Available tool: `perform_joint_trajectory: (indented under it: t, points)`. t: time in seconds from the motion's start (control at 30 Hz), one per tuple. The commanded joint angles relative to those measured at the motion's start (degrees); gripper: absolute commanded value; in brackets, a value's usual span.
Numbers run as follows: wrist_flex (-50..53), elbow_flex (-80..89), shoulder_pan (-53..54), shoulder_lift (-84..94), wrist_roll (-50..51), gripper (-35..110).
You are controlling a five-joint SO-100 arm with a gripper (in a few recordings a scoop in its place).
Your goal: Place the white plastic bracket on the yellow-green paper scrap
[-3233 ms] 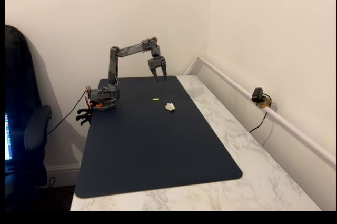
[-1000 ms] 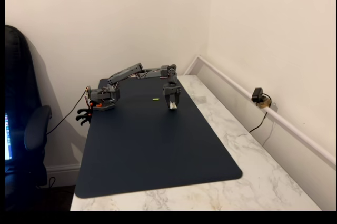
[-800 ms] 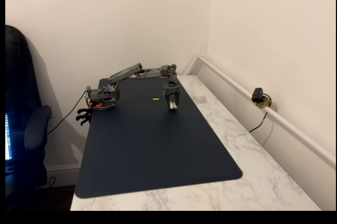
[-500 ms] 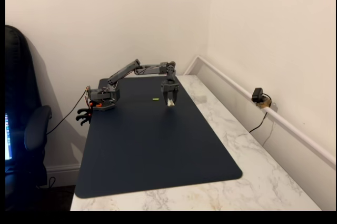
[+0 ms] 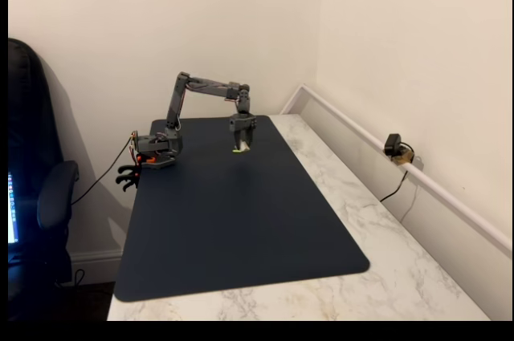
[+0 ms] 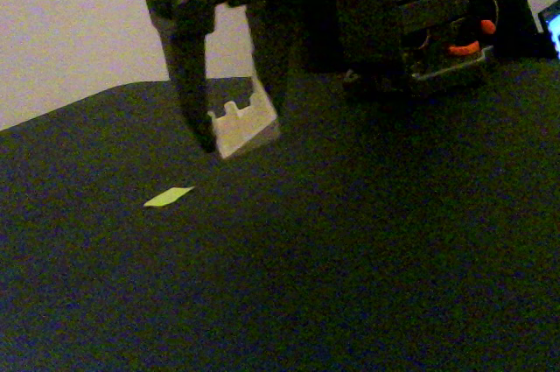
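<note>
Dark matting covers the worktop; my gripper is clamped on the white bracket, held near the paper scrap; I judge I should centre it over the scrap and lower gently before letting go.

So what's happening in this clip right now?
A grey robot arm's gripper holds a small white plastic bracket between its fingers, lifted above the dark blue mat. The thin yellow-green paper scrap lies flat on the mat, close to the gripper. The bracket has not been set down on the scrap yet.
</note>
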Motion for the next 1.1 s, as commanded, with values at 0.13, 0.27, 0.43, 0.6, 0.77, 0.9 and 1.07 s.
perform_joint_trajectory:
  t: [0.13,0.27,0.43,0.6,0.77,0.9,1.07]
  points:
    - [-4.2,4.3,7.0,6.0,-0.4,0]
    - [-5.0,3.2,9.8,4.2,-2.1,0]
    - [-5.5,2.9,12.7,3.1,-3.9,0]
    - [-6.7,2.5,14.9,0.7,-5.3,0]
    - [-8.7,3.9,15.5,-0.7,-5.5,0]
    - [-9.5,3.6,16.2,-1.7,-6.2,0]
    - [-9.5,3.4,17.2,-1.9,-7.9,0]
